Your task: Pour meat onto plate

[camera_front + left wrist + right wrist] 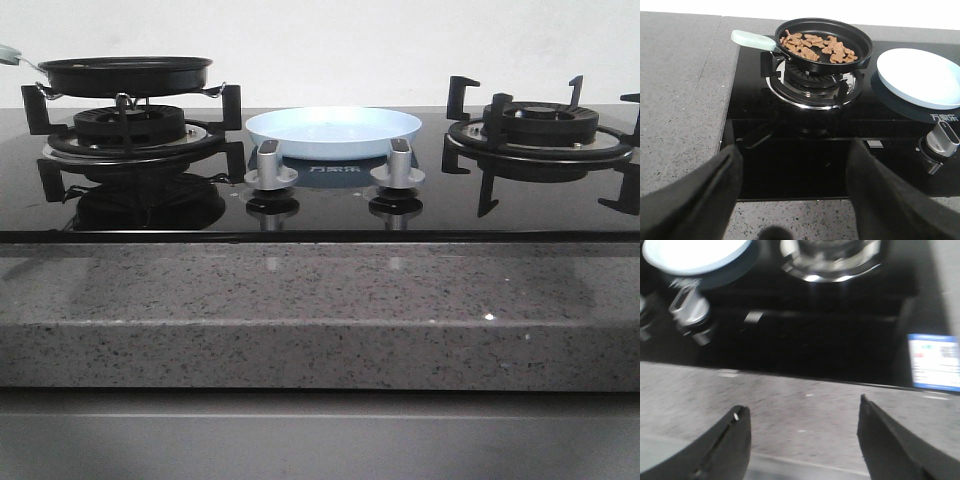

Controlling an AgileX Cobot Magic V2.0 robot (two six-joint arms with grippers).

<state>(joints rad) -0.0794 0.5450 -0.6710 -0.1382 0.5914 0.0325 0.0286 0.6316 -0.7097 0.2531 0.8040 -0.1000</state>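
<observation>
The meat (817, 47) sits loose in the pan (860, 37) on the stove's left burner, plate (333, 131) at its 3 o'clock. Light bits, they'll slide easily; grab the handle (752, 39). Both claws (795, 192) (805, 440) hang open, empty.

- We see the meat (816, 47) as many small flat orange-brown pieces, spread in a loose single layer across the floor of the black frying pan (860, 42) on the left burner.
- We see the plate (334, 131), round, shallow, pale blue and glossy with a raised rim, lying flat on the black glass hob between the two burners, just beside the pan.
</observation>
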